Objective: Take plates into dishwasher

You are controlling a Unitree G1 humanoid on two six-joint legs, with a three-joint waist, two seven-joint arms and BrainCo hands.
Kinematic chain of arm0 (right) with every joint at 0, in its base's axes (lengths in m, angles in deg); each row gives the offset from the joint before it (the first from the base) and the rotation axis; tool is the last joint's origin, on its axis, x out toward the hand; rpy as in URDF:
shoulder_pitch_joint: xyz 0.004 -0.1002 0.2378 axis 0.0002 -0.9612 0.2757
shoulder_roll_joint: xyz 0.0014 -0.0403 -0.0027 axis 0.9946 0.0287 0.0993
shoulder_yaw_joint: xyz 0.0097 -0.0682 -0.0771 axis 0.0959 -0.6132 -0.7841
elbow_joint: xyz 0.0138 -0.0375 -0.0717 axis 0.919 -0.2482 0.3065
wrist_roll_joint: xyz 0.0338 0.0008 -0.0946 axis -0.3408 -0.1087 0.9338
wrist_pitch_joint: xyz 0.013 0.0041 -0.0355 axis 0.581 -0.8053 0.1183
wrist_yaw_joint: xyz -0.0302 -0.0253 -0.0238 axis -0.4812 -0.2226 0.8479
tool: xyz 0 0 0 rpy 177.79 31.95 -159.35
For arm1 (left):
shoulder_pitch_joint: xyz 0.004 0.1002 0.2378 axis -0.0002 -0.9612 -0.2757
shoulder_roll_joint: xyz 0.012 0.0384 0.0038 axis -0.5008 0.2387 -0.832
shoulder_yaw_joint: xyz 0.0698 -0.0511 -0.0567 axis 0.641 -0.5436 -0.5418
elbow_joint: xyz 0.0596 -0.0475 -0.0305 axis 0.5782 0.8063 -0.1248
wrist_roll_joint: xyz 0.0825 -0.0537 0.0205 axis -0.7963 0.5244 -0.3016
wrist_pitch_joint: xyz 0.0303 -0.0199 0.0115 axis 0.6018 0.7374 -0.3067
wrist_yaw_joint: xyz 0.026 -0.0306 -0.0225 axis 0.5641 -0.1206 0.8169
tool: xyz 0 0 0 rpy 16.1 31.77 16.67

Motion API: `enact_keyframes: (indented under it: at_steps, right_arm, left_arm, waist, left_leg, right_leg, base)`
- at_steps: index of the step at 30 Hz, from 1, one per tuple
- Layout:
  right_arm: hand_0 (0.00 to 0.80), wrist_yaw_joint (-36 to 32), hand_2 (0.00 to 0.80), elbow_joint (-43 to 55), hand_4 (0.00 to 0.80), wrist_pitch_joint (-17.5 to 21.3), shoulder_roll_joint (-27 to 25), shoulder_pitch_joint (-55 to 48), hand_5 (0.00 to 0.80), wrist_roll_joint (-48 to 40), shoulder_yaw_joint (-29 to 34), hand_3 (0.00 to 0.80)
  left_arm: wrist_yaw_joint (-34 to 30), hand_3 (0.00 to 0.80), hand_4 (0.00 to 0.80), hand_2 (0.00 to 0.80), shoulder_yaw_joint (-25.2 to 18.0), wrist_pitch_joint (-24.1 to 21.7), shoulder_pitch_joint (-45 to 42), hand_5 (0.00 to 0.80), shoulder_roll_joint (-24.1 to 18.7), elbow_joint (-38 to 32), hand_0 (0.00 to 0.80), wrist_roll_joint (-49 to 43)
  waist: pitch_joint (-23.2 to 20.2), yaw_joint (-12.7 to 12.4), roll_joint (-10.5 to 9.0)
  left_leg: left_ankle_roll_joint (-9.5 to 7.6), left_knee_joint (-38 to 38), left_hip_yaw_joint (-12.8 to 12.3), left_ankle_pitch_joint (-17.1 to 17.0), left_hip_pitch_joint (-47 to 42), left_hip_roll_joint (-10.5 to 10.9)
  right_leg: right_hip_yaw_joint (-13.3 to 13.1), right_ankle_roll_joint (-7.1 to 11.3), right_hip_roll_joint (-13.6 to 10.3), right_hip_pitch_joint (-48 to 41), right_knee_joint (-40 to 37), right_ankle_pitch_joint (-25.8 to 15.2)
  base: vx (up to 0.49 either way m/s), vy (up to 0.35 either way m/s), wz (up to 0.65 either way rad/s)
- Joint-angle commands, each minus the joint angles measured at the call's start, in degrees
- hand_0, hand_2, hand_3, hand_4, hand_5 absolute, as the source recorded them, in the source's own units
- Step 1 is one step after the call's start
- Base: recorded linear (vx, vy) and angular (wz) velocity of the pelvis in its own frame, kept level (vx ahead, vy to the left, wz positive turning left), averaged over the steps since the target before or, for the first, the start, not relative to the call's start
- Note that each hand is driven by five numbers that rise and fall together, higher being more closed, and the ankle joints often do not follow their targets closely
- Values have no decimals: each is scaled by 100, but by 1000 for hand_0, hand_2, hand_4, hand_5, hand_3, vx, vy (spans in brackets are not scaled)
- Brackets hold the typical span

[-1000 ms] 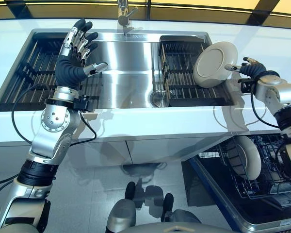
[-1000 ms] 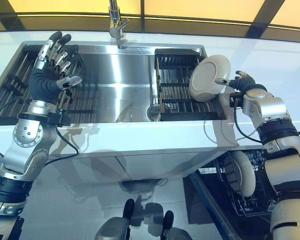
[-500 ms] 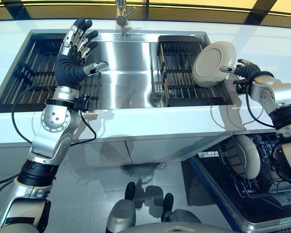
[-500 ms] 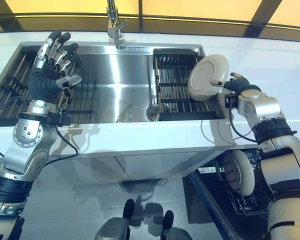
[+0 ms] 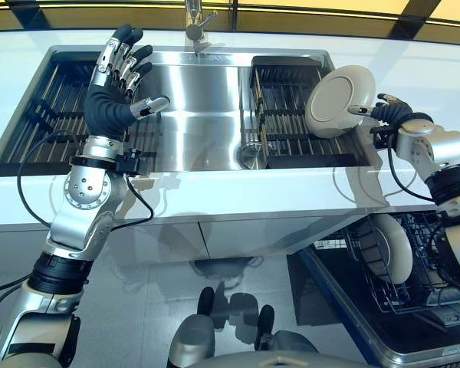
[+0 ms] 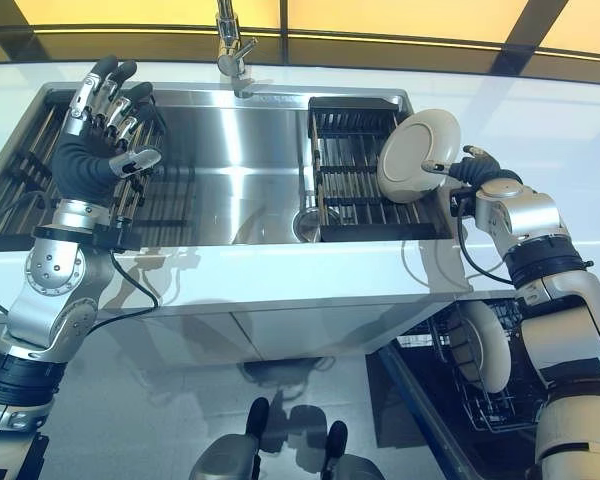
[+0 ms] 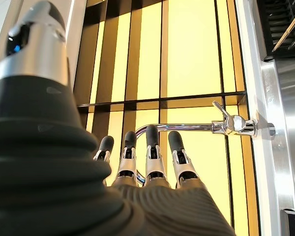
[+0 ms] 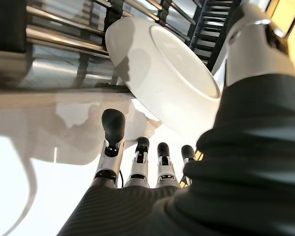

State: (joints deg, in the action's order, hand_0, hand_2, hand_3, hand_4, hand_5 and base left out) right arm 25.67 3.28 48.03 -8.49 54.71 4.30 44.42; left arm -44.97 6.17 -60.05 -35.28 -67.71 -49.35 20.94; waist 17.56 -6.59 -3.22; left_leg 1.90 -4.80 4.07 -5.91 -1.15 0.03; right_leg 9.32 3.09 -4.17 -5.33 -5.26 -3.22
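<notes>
A cream plate point(image 5: 337, 101) stands tilted on edge at the right end of the black dish rack point(image 5: 284, 115) in the sink; it also shows in the right wrist view point(image 8: 162, 73). My right hand point(image 5: 391, 113) is at the plate's right rim, with the thumb on its face and straight fingers point(image 8: 110, 142) behind the rim. My left hand point(image 5: 111, 107) is raised above the left side of the sink, fingers spread, holding nothing. A second cream plate point(image 5: 387, 247) stands in the dishwasher's lower rack point(image 5: 437, 253), at the lower right.
The steel sink point(image 5: 192, 107) has a faucet point(image 5: 195, 23) at the back and a second black rack point(image 5: 54, 107) on its left. The white counter point(image 5: 238, 192) runs along the front. The dishwasher's pulled-out rack stands below the counter's right end.
My right hand has shifted slightly toward the plate's rim. My left hand has risen a little. The plate stays in the rack.
</notes>
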Motion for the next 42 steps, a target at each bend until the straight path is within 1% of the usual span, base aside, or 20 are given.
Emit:
enact_keyframes:
  at_steps: [1,4,7,14,17,18,19,20,21,25,29,34,39,42]
  right_arm:
    - [0,58,0,-65,0,41,-60,818,0,166,-607,0]
    - [0,61,0,-100,0,49,-41,936,0,195,-675,0]
    - [0,59,0,-111,0,143,-38,963,0,223,-722,0]
    - [0,75,0,-166,0,207,51,1044,0,319,-847,0]
    - [0,67,0,-214,0,139,30,1099,0,450,-898,0]
    - [66,71,66,-241,66,115,3,1115,66,530,-921,66]
    - [276,63,276,-262,276,95,-30,1144,276,609,-953,276]
    - [728,70,728,-288,728,95,-84,1190,728,683,-992,728]
    - [800,80,800,-321,800,115,-109,1220,800,668,-1029,800]
    - [800,38,800,-434,800,24,-230,1414,800,1016,-1187,800]
    - [800,23,800,-558,800,23,-294,1581,800,1018,-1349,800]
    - [800,77,800,-599,800,176,-345,1621,800,926,-1365,800]
    - [800,130,800,-538,800,239,-332,1624,800,844,-1337,800]
    - [800,109,800,-475,800,395,-352,1537,800,817,-1268,800]
  left_arm:
    - [118,0,0,0,-141,-426,213,0,70,-207,0,-253]
    - [159,0,0,0,-143,-460,224,0,40,-193,0,-233]
    - [165,0,0,0,-178,-524,187,0,3,-216,0,-201]
    - [220,0,0,0,-162,-510,191,0,53,-245,0,-213]
    - [214,0,0,0,-168,-540,191,0,57,-228,0,-205]
    - [214,0,0,0,-175,-543,182,0,53,-242,0,-200]
    - [222,0,0,0,-179,-534,178,0,41,-257,0,-189]
    - [227,0,0,0,-189,-537,163,0,34,-269,0,-182]
    - [236,0,0,0,-185,-537,162,0,26,-278,0,-174]
    - [192,0,0,0,-198,-570,147,0,-43,-255,0,-107]
    - [171,0,0,0,-212,-582,114,0,-94,-272,0,-68]
    - [88,0,0,0,-262,-591,27,0,-123,-286,0,11]
    - [14,0,0,0,-233,-604,-8,0,-84,-290,0,24]
    - [-14,0,0,0,-230,-609,-73,0,-40,-319,0,-4]
  waist:
    - [-33,1,10]
    - [19,-22,37]
    - [84,-66,56]
    - [120,-127,51]
    - [131,-148,37]
    - [138,-157,33]
    - [143,-164,29]
    - [152,-173,29]
    - [155,-180,27]
    - [165,-211,17]
    - [137,-249,5]
    - [87,-277,-2]
    - [38,-273,-8]
    - [-9,-257,-19]
  left_leg:
    - [-371,-20,55,392,-18,383]
    - [-368,-20,75,377,18,388]
    - [-370,-20,102,364,59,395]
    - [-370,-20,163,339,97,418]
    - [-368,-20,170,334,112,422]
    - [-367,-20,175,332,115,423]
    - [-364,-20,178,330,119,423]
    - [-364,-20,183,329,126,423]
    - [-365,-20,185,328,132,424]
    - [-359,-20,203,326,142,424]
    - [-364,-20,241,323,131,438]
    - [-363,-20,275,330,94,445]
    - [-367,-20,271,350,72,446]
    - [-375,-20,272,370,28,447]
  right_leg:
    - [-2,-230,276,184,26,-24]
    - [7,-236,272,212,26,-32]
    - [36,-233,258,236,26,-41]
    - [108,-232,238,256,26,-53]
    - [128,-226,234,265,26,-58]
    - [133,-222,232,266,26,-63]
    - [138,-216,229,270,26,-66]
    - [142,-211,227,276,26,-69]
    - [143,-208,226,281,26,-70]
    - [164,-194,218,289,26,-79]
    - [201,-189,209,264,26,-70]
    - [223,-183,194,227,26,-64]
    - [207,-173,188,211,26,-51]
    - [187,-173,190,177,26,-39]
  base:
    - [-9,37,1]
    - [-23,36,5]
    - [-22,33,10]
    - [-3,37,2]
    - [-2,34,3]
    - [-1,31,4]
    - [-3,33,5]
    - [-6,26,5]
    - [-8,24,6]
    - [-6,13,8]
    - [1,4,2]
    - [3,1,1]
    - [-7,1,4]
    - [0,0,0]
